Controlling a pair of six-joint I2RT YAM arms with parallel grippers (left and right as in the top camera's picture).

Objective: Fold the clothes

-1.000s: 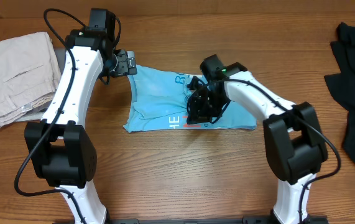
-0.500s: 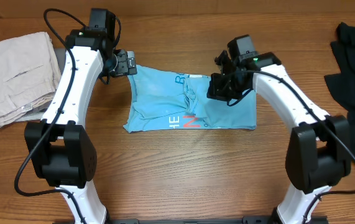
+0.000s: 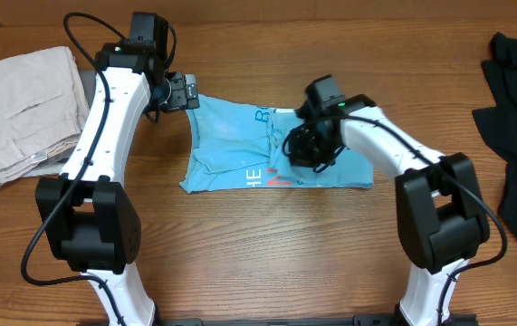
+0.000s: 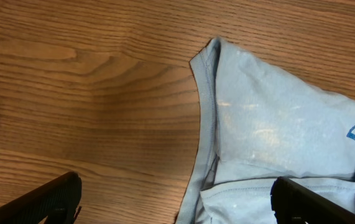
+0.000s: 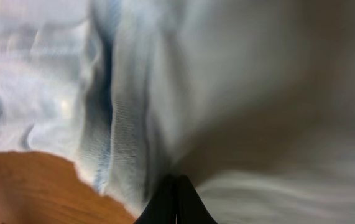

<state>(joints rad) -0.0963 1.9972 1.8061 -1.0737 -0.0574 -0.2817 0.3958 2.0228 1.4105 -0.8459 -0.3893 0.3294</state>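
Observation:
The clothes, a light blue T-shirt (image 3: pixel 231 145) with red-and-white lettering, lie crumpled flat on the wooden table. My left gripper (image 3: pixel 186 93) hovers at the shirt's upper left corner. In the left wrist view it (image 4: pixel 176 206) stands open, straddling the hemmed edge (image 4: pixel 206 118), one finger over bare wood and the other over cloth. My right gripper (image 3: pixel 301 150) is down on the shirt's middle, by a bunched fold. In the blurred right wrist view its tips (image 5: pixel 176 186) are shut together against the fabric (image 5: pixel 133 93). I cannot tell whether cloth is pinched between them.
Folded beige trousers (image 3: pixel 23 109) lie at the table's left edge, beside my left arm. A black garment (image 3: pixel 516 118) is heaped at the right edge. Bare wood (image 3: pixel 267 244) runs along the front of the shirt.
My right gripper swung up and to the right over the shirt, then came back down to its middle, staying shut. The left arm has not moved.

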